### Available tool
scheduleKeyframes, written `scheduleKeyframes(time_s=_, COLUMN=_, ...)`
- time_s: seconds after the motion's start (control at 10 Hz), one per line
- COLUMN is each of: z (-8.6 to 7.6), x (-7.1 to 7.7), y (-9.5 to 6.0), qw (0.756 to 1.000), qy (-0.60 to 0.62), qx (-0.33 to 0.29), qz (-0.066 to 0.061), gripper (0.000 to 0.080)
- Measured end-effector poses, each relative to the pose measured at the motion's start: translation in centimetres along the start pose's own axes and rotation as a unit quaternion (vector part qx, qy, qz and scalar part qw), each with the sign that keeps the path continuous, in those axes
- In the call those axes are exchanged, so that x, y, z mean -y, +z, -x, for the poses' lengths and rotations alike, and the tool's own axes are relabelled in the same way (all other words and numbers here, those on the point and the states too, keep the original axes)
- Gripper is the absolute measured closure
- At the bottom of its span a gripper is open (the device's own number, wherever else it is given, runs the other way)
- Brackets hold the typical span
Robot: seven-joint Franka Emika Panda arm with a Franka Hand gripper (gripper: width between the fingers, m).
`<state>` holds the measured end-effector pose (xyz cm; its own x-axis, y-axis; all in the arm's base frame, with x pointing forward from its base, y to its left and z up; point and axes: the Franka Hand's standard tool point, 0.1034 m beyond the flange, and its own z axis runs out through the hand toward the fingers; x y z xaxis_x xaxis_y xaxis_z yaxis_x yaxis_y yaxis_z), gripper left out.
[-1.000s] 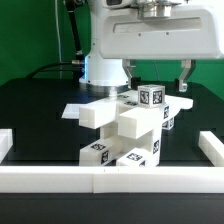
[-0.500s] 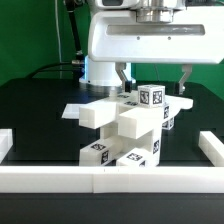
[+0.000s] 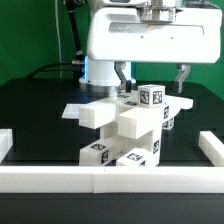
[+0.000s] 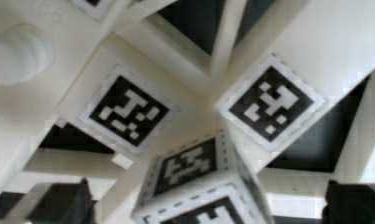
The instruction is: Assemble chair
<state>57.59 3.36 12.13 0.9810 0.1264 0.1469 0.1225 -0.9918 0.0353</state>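
While I stood by the rig, the arm (image 3: pixel 140 35) hung low over the middle of the black bench (image 3: pixel 35 100), its broad white body filling the upper part of the exterior view. Jaws were spread wide and held nothing; the two dark fingers (image 3: pixel 122 76) pointed down well apart from each other, one toward the exterior view's left and one toward its right. The chair (image 3: pixel 125 128) sat mid-bench directly under them, a half-built cluster of chunky matte-white pieces stacked at odd angles. Its top block (image 3: pixel 150 97), showing a square black-and-white tag on its face, stood between the two fingers and a little below their tips. I could not tell whether either finger touched the plastic. A thick block (image 3: pixel 97 116) jutted from the stack toward the exterior view's left, and more tagged pieces lay at the front foot of the pile. The long low border rail (image 3: pixel 110 179) ran across the front of the bench, with short returns at both ends. A green backdrop (image 3: pixel 30 35) stood behind. From the wrist view, only a very close look at white chair pieces, with several tags (image 4: pixel 127 108) turned at different angles and dark gaps between them.
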Motion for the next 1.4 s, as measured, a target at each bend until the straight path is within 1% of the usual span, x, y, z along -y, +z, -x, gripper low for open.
scheduleKeyframes(time_s=0.1, z=-0.08, x=0.01, y=-0.07, qw=1.000, qy=0.002, qx=-0.001, qz=0.000, gripper=0.0150)
scheduleKeyframes(time_s=0.3, z=-0.01, x=-0.01, y=0.03, qw=1.000, qy=0.021, qx=0.000, qz=0.000, gripper=0.0415)
scheduleKeyframes(time_s=0.4, z=-0.03, x=-0.04, y=0.02, qw=1.000, qy=0.021, qx=0.000, qz=0.000, gripper=0.0515)
scheduleKeyframes(time_s=0.7, z=-0.03, x=0.00, y=0.02, qw=0.990, qy=0.139, qx=0.000, qz=0.000, gripper=0.0515)
scheduleKeyframes(time_s=0.9, z=-0.09, x=0.05, y=0.06, qw=0.973, qy=0.230, qx=-0.002, qz=0.000, gripper=0.0515)
scheduleKeyframes(time_s=1.1, z=-0.27, x=0.36, y=0.09, qw=0.944, qy=0.331, qx=-0.006, qz=0.001, gripper=0.0515)
scheduleKeyframes(time_s=1.2, z=-0.32, x=0.42, y=0.10, qw=0.921, qy=0.389, qx=-0.007, qz=0.001, gripper=0.0515)
scheduleKeyframes(time_s=1.4, z=-0.38, x=0.42, y=0.13, qw=0.892, qy=0.453, qx=-0.008, qz=-0.004, gripper=0.0514)
